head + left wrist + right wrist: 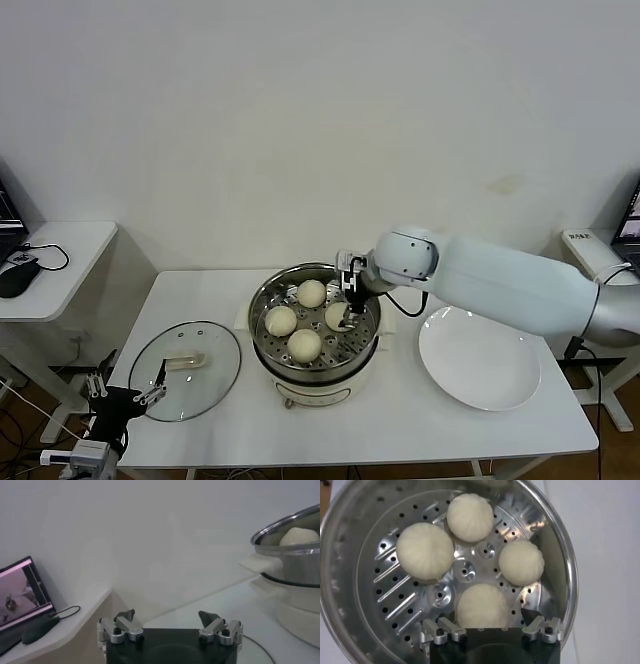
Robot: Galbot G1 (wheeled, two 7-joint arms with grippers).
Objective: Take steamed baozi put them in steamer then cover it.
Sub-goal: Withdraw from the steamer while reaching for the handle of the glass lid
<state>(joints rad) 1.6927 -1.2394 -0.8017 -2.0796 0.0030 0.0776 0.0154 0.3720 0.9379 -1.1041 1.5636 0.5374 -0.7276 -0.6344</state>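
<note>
Four cream-white baozi lie in the shiny steamer on its white pot base: at the back, left, front and right. My right gripper hangs over the right bun, jaws open. In the right wrist view the gripper straddles that bun without gripping it; the other three buns sit beyond on the perforated floor. The glass cover lies flat on the table left of the steamer. My left gripper is open and empty at the cover's front left edge.
A white plate, bare, lies right of the steamer. A side table at far left carries a mouse; a laptop screen shows in the left wrist view, as does the steamer.
</note>
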